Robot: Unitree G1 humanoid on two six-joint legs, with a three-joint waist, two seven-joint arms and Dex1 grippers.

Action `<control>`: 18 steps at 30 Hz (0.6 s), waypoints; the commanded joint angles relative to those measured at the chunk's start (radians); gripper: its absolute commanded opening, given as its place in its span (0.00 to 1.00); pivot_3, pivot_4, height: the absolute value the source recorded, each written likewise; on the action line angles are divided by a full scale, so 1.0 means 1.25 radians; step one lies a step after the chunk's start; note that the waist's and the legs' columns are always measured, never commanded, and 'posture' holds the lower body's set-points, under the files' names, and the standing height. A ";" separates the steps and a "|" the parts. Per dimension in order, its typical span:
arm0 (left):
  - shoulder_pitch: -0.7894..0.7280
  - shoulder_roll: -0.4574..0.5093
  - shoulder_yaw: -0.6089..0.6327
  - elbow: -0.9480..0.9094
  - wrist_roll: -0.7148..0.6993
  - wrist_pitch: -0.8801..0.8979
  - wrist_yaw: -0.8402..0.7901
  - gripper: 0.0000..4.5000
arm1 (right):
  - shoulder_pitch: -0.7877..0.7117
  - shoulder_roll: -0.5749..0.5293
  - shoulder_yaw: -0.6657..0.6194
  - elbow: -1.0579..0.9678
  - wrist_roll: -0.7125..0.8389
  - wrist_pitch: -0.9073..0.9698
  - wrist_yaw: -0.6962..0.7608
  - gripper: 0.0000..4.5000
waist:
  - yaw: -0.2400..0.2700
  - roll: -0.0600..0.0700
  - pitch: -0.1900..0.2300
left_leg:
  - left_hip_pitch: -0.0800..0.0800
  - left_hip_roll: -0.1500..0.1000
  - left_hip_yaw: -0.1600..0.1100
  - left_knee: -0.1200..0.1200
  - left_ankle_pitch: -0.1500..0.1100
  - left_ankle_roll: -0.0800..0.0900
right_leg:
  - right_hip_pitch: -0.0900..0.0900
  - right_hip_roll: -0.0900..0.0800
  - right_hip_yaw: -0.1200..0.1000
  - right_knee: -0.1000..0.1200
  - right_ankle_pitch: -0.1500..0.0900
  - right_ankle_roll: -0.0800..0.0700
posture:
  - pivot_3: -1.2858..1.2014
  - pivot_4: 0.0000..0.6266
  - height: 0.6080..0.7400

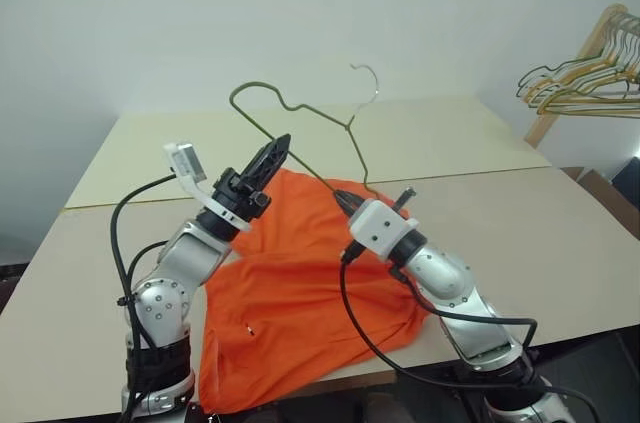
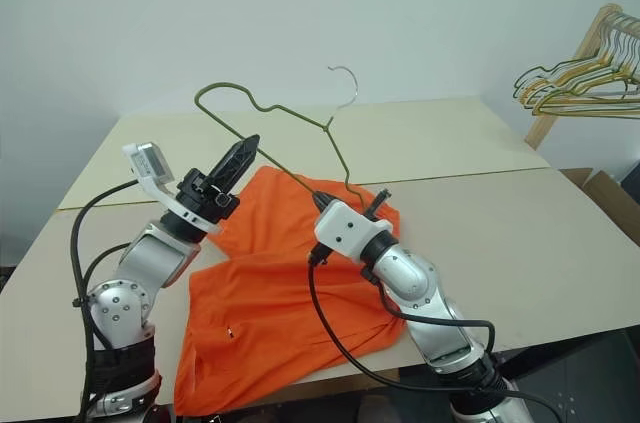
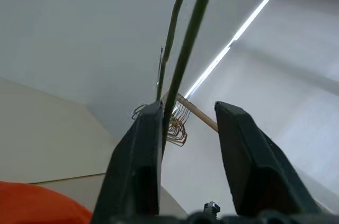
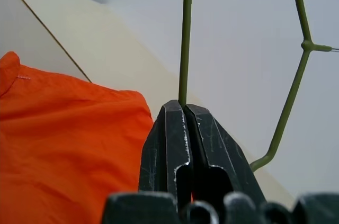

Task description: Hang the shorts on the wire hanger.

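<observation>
The wire hanger (image 1: 300, 118) is held up above the orange shorts (image 1: 290, 293), which lie spread on the bench (image 1: 560, 233). The right claw (image 4: 185, 108) is pressed together on the hanger's wire. The left claw (image 3: 188, 123) stands spread, the hanger's wire passing between its fingers against one of them
</observation>
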 commanded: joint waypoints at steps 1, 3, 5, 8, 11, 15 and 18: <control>-0.013 0.004 0.002 -0.017 -0.005 -0.011 -0.012 0.07 | -0.004 0.007 -0.008 -0.013 -0.009 -0.034 0.002 0.00 | 0.000 0.000 0.000 | 0.000 0.000 0.000 0.000 0.000 0.000 | 0.000 0.000 0.000 0.000 0.000 0.000 | 0.51 0.00 1.00; -0.016 0.003 0.000 -0.010 -0.003 -0.011 -0.013 0.01 | -0.002 0.007 -0.008 -0.013 -0.009 -0.043 0.005 0.00 | 0.000 0.000 0.000 | 0.001 0.000 0.000 0.000 0.000 0.000 | 0.001 0.000 0.000 0.000 0.000 0.000 | 0.51 0.00 1.00; -0.017 0.003 -0.004 -0.004 0.007 -0.011 -0.017 0.01 | -0.001 0.005 -0.007 -0.011 -0.013 -0.057 0.008 0.00 | 0.000 0.000 0.000 | 0.002 0.000 0.000 0.000 0.000 0.000 | 0.003 0.000 -0.001 -0.001 0.000 0.000 | 0.51 0.00 1.00; -0.015 0.018 -0.026 -0.006 0.059 -0.016 -0.043 0.00 | -0.005 -0.016 -0.003 -0.006 -0.032 -0.078 0.025 0.06 | 0.002 -0.001 0.000 | 0.005 0.000 0.000 0.000 0.000 0.000 | 0.007 0.000 -0.002 -0.002 0.000 0.000 | 0.51 0.00 1.00; -0.009 0.037 -0.053 -0.015 0.138 -0.040 -0.075 0.00 | -0.009 -0.018 -0.012 -0.003 -0.029 -0.093 0.030 0.24 | 0.005 -0.001 0.001 | 0.009 0.000 0.001 -0.001 0.000 0.000 | 0.011 0.000 -0.002 -0.002 0.000 0.000 | 0.51 0.00 1.00; -0.026 0.078 -0.041 0.021 0.208 -0.066 -0.140 0.00 | -0.010 0.003 -0.077 -0.041 0.098 -0.088 0.068 0.56 | 0.003 -0.001 0.001 | 0.010 0.001 0.002 -0.001 0.000 -0.001 | 0.010 0.001 -0.001 -0.002 0.000 0.000 | 0.51 0.00 1.00; -0.043 0.151 0.001 0.051 0.211 -0.070 -0.230 0.00 | 0.003 -0.037 -0.205 -0.132 0.444 0.102 0.208 0.70 | 0.003 -0.002 0.002 | 0.010 0.001 0.001 -0.002 0.000 -0.001 | 0.010 0.001 -0.001 -0.001 0.000 0.000 | 0.51 0.00 1.00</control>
